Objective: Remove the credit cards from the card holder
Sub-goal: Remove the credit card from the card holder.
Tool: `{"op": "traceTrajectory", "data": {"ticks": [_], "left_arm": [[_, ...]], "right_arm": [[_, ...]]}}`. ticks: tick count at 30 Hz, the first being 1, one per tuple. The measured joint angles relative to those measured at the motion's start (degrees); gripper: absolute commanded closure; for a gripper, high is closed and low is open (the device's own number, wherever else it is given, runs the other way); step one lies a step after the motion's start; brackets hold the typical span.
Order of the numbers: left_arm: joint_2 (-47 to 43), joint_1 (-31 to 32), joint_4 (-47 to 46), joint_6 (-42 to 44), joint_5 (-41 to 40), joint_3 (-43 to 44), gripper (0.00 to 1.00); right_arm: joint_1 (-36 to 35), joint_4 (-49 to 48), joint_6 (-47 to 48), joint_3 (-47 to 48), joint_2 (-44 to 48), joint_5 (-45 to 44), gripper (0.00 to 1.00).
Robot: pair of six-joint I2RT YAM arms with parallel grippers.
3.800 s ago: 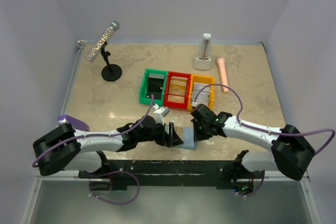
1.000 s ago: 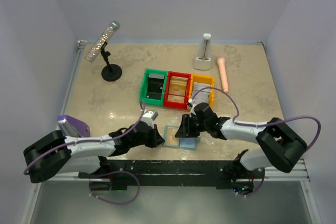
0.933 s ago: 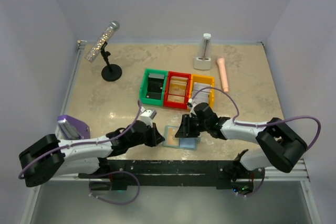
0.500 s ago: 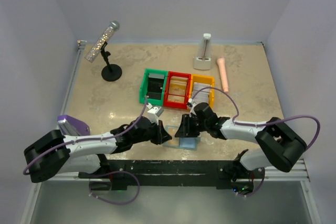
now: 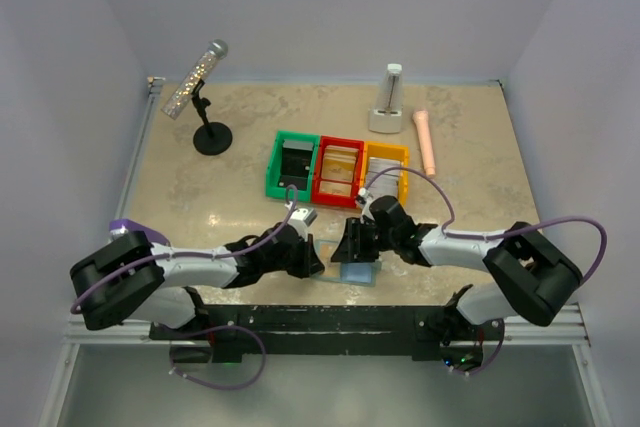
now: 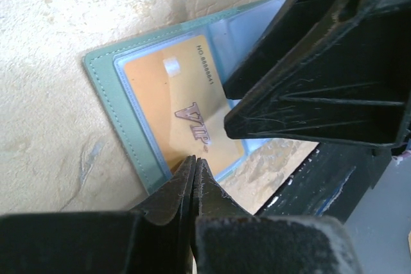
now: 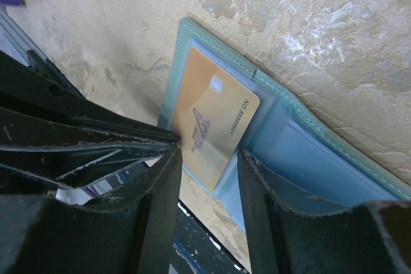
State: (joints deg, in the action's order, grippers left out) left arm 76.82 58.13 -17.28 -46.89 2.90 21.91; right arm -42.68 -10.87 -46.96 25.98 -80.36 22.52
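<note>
The card holder [image 5: 360,274] lies open on the table near the front edge, teal rim up and pale blue panels showing [image 6: 106,94] [image 7: 321,152]. One orange credit card [image 6: 186,104] [image 7: 215,117] marked VIP sits in a panel, slightly askew. My left gripper [image 5: 316,260] [image 6: 194,160] is shut, its tips touching the card's near edge. From the other side, my right gripper [image 5: 350,244] [image 7: 207,158] stands open over the holder. One of its fingers [image 7: 260,190] rests on the blue panel, the other beside the card. No other card shows.
Green [image 5: 293,165], red [image 5: 338,169] and yellow [image 5: 385,172] bins stand in a row behind the holder. A microphone on a stand [image 5: 200,87] is at the far left, with a white stand [image 5: 387,107] and a pink cylinder [image 5: 425,142] at the far right. The black rail [image 5: 330,312] runs just in front.
My left gripper has moved slightly left and now covers the holder's left panel, tips at the card. The right gripper has stayed over the holder, shifting left.
</note>
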Motion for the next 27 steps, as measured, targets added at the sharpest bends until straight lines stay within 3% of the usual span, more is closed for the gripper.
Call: {"op": "traceTrajectory", "data": {"ticks": [21, 27], "left_arm": [[1.7, 0.0, -3.69, -3.54, -2.49, -1.75, 1.0], [1.68, 0.0, -4.52, -3.61, -2.47, -2.16, 1.0]], "right_arm": [[0.7, -8.52, -5.22, -4.0, -1.03, 1.55, 0.55], [1.09, -10.49, -5.95, -4.26, -2.01, 2.08, 0.63]]}}
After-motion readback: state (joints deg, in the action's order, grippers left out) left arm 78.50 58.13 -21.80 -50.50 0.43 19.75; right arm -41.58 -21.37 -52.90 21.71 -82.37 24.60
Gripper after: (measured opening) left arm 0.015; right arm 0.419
